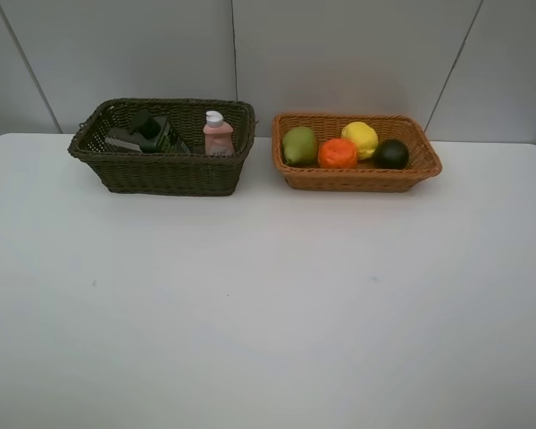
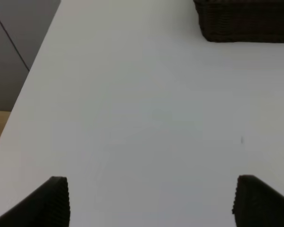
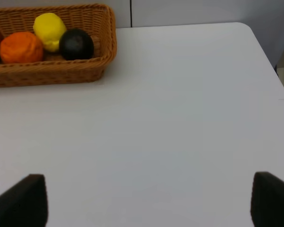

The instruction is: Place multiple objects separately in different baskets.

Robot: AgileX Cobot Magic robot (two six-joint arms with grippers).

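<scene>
The dark brown-green basket (image 1: 165,170) stands at the back left and holds a dark green pump bottle (image 1: 154,132) lying down and a small pink white-capped bottle (image 1: 218,134) upright. Beside it the orange-tan basket (image 1: 357,177) holds a pear (image 1: 299,145), an orange (image 1: 338,153), a lemon (image 1: 361,138) and a dark green round fruit (image 1: 392,154). Neither arm shows in the high view. My left gripper (image 2: 151,201) is open over bare table, with the dark basket's corner (image 2: 246,23) far ahead. My right gripper (image 3: 149,201) is open and empty, away from the tan basket (image 3: 52,71).
The white table (image 1: 268,304) stretches from the baskets to the front edge. A grey panelled wall (image 1: 339,54) rises behind the baskets. The table's left edge (image 2: 35,71) and its right rear corner (image 3: 248,26) show in the wrist views.
</scene>
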